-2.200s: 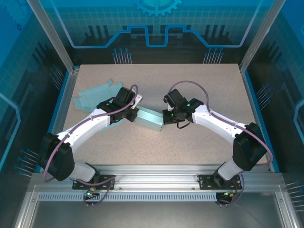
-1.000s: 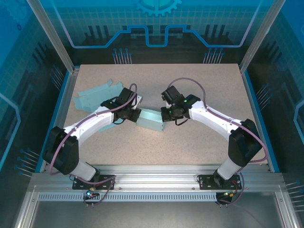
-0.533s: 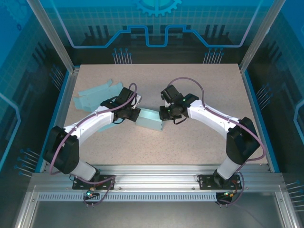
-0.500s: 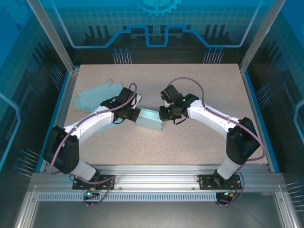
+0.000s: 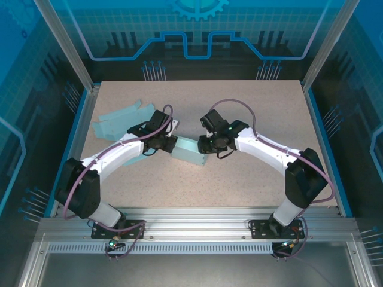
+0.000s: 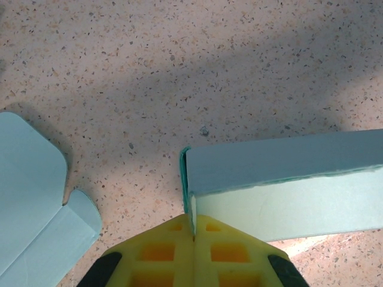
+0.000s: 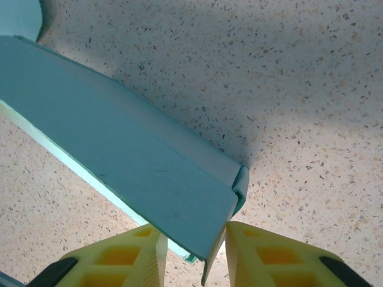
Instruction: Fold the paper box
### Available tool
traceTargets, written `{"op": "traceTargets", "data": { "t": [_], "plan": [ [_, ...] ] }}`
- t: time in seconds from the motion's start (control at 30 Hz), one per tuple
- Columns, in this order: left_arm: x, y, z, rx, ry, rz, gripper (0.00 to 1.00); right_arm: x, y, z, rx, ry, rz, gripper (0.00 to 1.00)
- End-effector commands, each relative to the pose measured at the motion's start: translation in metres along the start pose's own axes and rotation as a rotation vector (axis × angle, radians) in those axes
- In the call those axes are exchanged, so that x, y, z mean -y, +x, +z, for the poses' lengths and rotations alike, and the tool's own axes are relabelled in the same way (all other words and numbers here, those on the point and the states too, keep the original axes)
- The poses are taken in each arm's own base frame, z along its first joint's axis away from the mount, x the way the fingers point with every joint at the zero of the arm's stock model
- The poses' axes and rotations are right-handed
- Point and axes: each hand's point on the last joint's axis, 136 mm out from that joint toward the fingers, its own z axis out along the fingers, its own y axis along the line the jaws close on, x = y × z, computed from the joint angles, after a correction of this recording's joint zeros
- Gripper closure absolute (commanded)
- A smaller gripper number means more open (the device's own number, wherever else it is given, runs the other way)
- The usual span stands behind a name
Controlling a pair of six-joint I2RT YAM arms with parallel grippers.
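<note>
Where the two arms meet, a speckled beige table [image 5: 257,107] spreads out inside a blue-lit enclosure. The left arm [image 5: 111,154] curves in from the near left corner and the right arm [image 5: 269,152] from the near right, their wrists almost facing each other at the middle.

Flat pale teal sheets [image 5: 116,119] lie near the table's far left edge, partly under the left arm; one rounded flap of them [image 6: 30,197] shows in the left wrist view, apart from the box.

Between the wrists the box [image 5: 188,151] sits on the table, a long, shallow teal shape set at a slant, its left end farther from the bases than its right.

At the box's left end, the left end effector [image 5: 172,145] has its yellow fingers [image 6: 161,251] pressed together on a thin edge of the box [image 6: 281,173], which stands upright in the seam between them.

At the right end, the right end effector [image 5: 203,145] is spread a little: its fingers [image 7: 269,257] stand apart, and the corner of the box [image 7: 149,179] reaches down into the gap, with a thin flap edge beside the right-hand finger. Whether either finger touches the card I cannot tell.
</note>
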Motion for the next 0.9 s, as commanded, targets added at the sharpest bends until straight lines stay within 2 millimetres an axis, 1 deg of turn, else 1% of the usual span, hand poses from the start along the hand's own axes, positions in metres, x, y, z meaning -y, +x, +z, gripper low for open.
{"op": "traceTargets", "data": {
  "t": [0.0, 0.1, 0.17, 0.23, 0.33, 0.43, 0.6, 0.73, 0.87],
  "plan": [
    [0.012, 0.023, 0.01, -0.096, 0.04, -0.006, 0.98, -0.003, 0.009, -0.003, -0.001, 0.009, 0.004, 0.65],
    [0.011, 0.024, 0.011, -0.1, 0.032, -0.004, 0.98, 0.004, 0.011, -0.003, 0.003, 0.036, 0.02, 0.64],
    [0.011, 0.024, 0.011, -0.101, 0.03, -0.005, 0.98, 0.003, 0.011, -0.004, 0.007, 0.025, 0.021, 0.65],
    [0.011, 0.025, 0.012, -0.104, 0.028, -0.005, 0.98, -0.001, 0.011, -0.004, 0.008, 0.008, 0.023, 0.66],
    [0.012, 0.024, 0.013, -0.104, 0.034, -0.006, 0.98, -0.006, 0.009, -0.005, 0.015, -0.018, 0.027, 0.72],
    [0.014, 0.024, 0.013, -0.105, 0.036, -0.002, 0.98, -0.011, 0.007, -0.005, 0.026, -0.042, 0.03, 0.75],
    [0.016, 0.026, 0.016, -0.113, 0.037, 0.007, 0.98, -0.021, 0.001, -0.007, 0.039, -0.091, 0.033, 0.77],
    [0.017, 0.026, 0.018, -0.119, 0.031, 0.013, 0.98, -0.026, -0.003, -0.008, 0.045, -0.129, 0.047, 0.8],
    [0.018, 0.027, 0.02, -0.13, 0.018, 0.026, 0.98, -0.031, -0.006, -0.009, 0.044, -0.177, 0.062, 0.77]
  ]
}}
